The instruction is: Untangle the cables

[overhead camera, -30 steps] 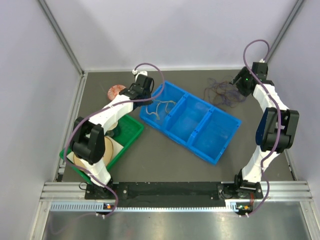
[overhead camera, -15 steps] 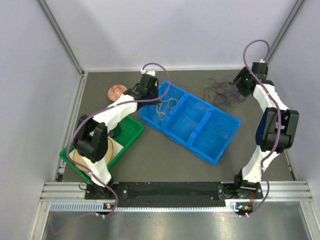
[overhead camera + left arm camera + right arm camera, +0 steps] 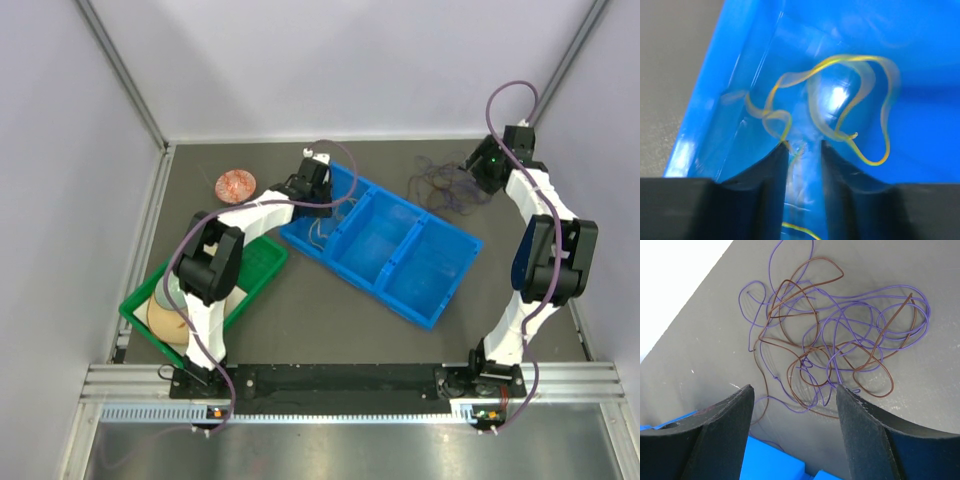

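- Our left gripper reaches down into the end compartment of the blue tray, the one nearest the green tray.
- Its jaws stand a little apart, leaving a narrow slot.
- The cream-yellow cables lie in loose loops on the floor of that compartment, just beyond the fingertips. One strand runs up to the left tip, but the left wrist view is blurred and we cannot tell whether it sits inside the slot.
- Our right gripper hangs over the far right part of the table, beyond the blue tray, with its jaws wide apart and nothing between them.
- Below it the dark cables, purple and brown strands, lie in one flat tangle on the table, apart from both fingers.
- A small reddish round bundle rests on the table near the far left, outside both trays.
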Controlling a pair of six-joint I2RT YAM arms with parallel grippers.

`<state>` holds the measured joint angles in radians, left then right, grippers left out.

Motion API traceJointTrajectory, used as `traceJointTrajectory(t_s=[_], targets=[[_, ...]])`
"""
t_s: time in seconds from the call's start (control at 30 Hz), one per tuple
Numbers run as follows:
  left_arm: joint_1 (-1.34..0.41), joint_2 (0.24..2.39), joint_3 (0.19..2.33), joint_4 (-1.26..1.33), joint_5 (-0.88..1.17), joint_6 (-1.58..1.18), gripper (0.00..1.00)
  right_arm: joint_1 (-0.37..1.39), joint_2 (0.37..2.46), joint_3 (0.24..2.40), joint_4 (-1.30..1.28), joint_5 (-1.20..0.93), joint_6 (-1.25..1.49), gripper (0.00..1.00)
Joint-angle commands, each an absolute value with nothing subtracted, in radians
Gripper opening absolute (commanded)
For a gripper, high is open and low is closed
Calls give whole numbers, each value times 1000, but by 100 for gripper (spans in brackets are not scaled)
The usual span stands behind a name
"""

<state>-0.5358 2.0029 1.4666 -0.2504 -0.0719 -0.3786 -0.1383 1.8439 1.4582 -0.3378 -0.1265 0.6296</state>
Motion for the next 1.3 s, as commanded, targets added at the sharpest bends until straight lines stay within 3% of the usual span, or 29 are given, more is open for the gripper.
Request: traceJointTrajectory(t_s=[0.0,0.37,0.43,0.57,0.87,1.27], targets=[[-554,1941,1562,-248,-78,-336,49,-130,1818,1465,-316,-129,624,66],[-584,1783,1589,-267,-130,-288,58,-130,1807,1471,-318,-133,630,66],[-583,1755,1589,-262,-153,-279,73,-130,1802,1468,-319,-133,630,66],[-583,1714,1592,-256,-173,-268,86,-130,1796,1466,-321,-127,626,67],[-584,1657,1578,-210,-16,-348,89,-101,1862,1528,-354,-75,580,76],[-591,1706,1577,-210,52,-390,88,-95,2213,1903,-383,-181,706,60]])
